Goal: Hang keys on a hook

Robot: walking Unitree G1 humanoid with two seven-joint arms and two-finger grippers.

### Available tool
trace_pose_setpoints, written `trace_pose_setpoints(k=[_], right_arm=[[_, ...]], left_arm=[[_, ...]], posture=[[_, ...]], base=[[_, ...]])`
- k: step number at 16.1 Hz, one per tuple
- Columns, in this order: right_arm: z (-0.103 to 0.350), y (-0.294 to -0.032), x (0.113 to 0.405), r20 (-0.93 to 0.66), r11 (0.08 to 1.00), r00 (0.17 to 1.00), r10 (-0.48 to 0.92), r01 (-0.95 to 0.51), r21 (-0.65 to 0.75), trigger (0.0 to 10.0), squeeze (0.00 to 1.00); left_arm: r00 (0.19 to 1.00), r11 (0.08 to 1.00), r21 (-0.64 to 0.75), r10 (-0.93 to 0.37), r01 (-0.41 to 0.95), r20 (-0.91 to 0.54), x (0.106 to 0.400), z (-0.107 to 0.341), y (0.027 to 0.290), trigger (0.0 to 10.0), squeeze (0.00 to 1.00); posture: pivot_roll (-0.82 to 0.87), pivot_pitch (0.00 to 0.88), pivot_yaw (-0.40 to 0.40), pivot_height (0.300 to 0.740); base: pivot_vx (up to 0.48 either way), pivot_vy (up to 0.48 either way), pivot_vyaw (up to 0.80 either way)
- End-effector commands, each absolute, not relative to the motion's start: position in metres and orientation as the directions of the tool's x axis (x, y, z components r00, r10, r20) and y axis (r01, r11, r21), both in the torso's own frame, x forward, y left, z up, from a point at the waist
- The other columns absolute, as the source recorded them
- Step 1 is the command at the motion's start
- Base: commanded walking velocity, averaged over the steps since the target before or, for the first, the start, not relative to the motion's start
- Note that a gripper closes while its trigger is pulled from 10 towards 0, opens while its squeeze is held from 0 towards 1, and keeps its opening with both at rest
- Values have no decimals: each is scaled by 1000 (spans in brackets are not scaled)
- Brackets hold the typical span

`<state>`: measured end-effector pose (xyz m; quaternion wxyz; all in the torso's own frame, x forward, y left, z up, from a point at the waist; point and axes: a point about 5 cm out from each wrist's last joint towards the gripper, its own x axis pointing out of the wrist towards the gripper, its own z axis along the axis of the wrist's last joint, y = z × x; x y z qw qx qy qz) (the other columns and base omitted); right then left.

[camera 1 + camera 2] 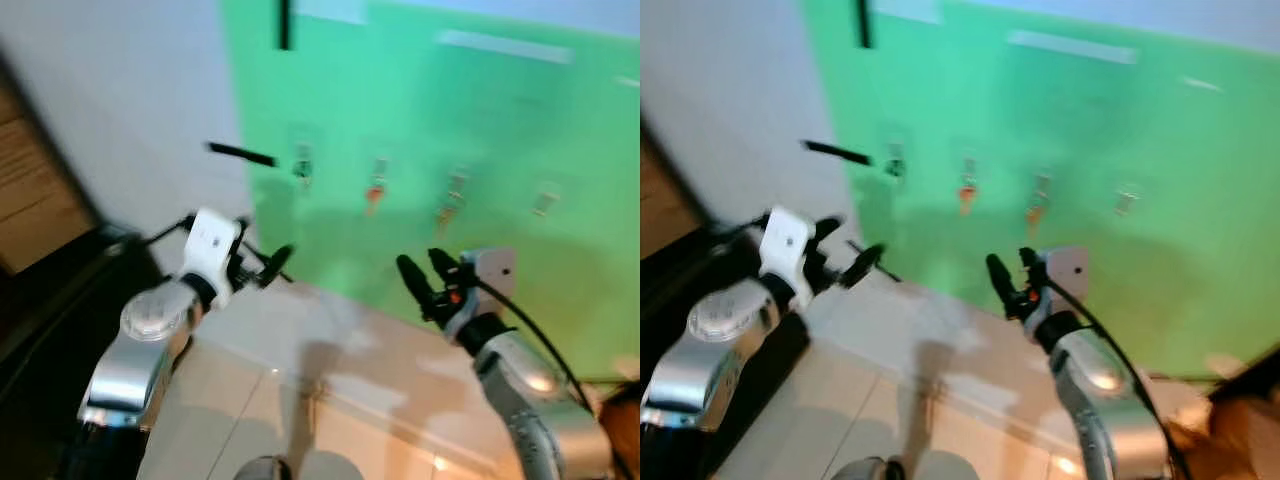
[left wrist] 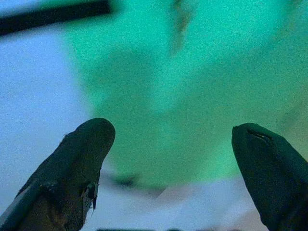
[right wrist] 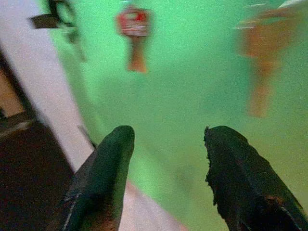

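Left pincer [image 1: 262, 262]: we see it raised, released — empty
Right pincer [image 1: 424, 268]: raised toward green wall [image 1: 480, 120], released
Hooks: four, blurred
Keys [image 3: 134, 36]: three hanging

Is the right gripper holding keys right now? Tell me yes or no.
No: in the right wrist view the right gripper has its two black fingers apart with only the green wall between them.

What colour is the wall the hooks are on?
Green wall; clearest in the left eye view.
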<state>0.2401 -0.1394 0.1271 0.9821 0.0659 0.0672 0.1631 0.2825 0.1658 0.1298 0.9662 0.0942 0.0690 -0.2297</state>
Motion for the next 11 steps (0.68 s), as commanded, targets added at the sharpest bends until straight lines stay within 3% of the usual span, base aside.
trace_pose_setpoints(k=[1,11], right_arm=[[122,-144,238,-123,949,947,297,-279,144,10000,1000],[124,-155,243,-124,960,968,218,-190,207,10000,1000]], left_arm=[[908,893,169,-397,416,-138,286,135,161,10000,0],[916,904,149,-393,401,-81,294,135,135,10000,0]], posture=[[-53,0,42,740],[-121,0,92,740]], base=[[0,0,800],[0,0,800]])
